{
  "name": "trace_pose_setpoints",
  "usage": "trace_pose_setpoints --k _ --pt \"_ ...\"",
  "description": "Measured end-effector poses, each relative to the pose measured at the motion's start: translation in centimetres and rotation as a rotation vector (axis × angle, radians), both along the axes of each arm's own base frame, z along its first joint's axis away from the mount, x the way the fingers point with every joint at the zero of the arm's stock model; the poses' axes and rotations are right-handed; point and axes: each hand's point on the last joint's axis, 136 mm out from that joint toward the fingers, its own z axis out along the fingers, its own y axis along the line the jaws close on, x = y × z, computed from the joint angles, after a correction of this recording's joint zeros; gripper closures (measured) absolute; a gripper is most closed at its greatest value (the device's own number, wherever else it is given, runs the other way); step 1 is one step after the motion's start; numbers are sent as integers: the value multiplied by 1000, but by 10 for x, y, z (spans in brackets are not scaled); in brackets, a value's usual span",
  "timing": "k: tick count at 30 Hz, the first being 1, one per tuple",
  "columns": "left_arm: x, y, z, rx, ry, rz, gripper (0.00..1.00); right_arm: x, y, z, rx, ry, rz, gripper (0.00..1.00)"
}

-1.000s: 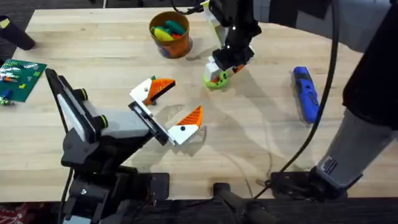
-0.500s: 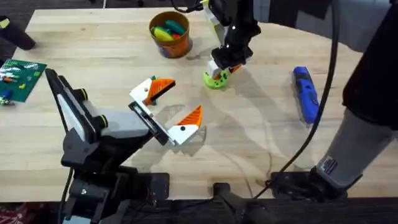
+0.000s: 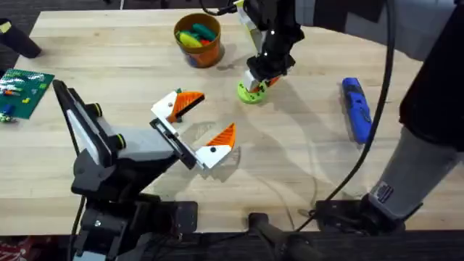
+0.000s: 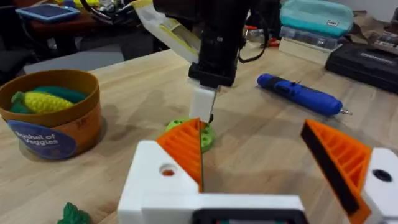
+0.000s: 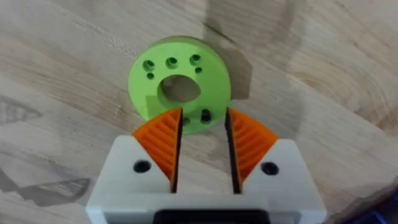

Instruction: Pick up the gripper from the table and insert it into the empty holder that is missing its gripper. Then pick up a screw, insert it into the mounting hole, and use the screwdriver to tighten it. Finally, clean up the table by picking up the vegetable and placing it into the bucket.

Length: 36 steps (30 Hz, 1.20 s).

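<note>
While I hang over the green disc [image 5: 179, 85]:
Right gripper [image 5: 202, 148]: jaws narrowly parted, gripping nothing, tips over the disc's near rim.
Left gripper [image 3: 199, 127]: jaws wide apart, empty, frame centre-left.
Screwdriver [image 3: 356, 109]: flat on table [image 3: 304, 167], right side.
Bucket [image 3: 198, 40]: top centre, toy vegetables inside.

A green disc [image 3: 250, 92] with a central hole and small holes lies on the wood. A green toy-brick baseplate [image 3: 24, 91] sits at the far left edge. A teal case [image 4: 316, 17] rests in the background.
</note>
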Motion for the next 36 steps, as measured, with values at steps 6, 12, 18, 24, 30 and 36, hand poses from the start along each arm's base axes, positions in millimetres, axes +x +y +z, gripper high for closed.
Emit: trace_pose_setpoints --k 6,12,18,24,30,36 --pt "0 0 0 0 0 0 13 0 0 0 0 0 0 588" --pt "0 0 0 0 0 0 13 -1 -1 -8 -11 20 0 628" --pt "0 0 0 0 0 0 13 -1 -1 -8 -11 19 -2 672" --pt "0 0 0 0 0 0 13 1 -2 -8 -14 14 -4 730" --pt "0 0 0 0 0 0 13 2 -3 -8 -16 10 -5 760" --pt "0 0 0 0 0 0 13 2 -3 -8 -18 8 -5 771"
